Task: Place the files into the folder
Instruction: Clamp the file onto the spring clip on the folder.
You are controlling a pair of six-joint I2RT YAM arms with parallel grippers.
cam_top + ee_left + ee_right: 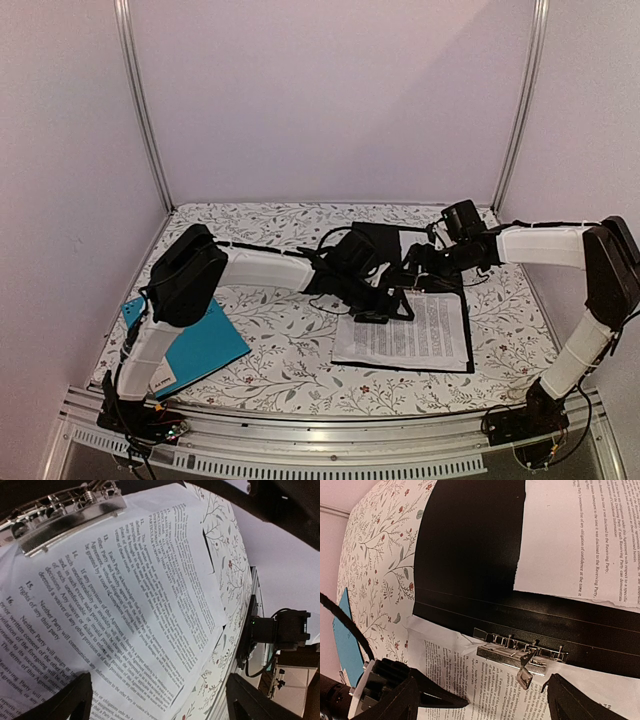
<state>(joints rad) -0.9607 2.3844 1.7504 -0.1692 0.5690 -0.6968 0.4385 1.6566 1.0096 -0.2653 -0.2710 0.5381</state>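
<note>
Both my hands hang open and grasp nothing: the left hand (160,700) is spread over the files (130,610), and the right hand (495,700) is spread just above the silver clip (520,655).

The files lie on the open black folder (470,545) at the worktop's (280,340) centre, with their top edge at the clip. I judge the step in hand to be seating them, so I should square the edges, keep the sheets flat and check that the clip bites every sheet.

My left wrist view shows the clip plate resting on the print. My right wrist view shows the raised lever and another printed sheet (580,535) overlapping the bare cover at one o'clock. The top view shows the teal-blue folder (195,345) at eight o'clock.
</note>
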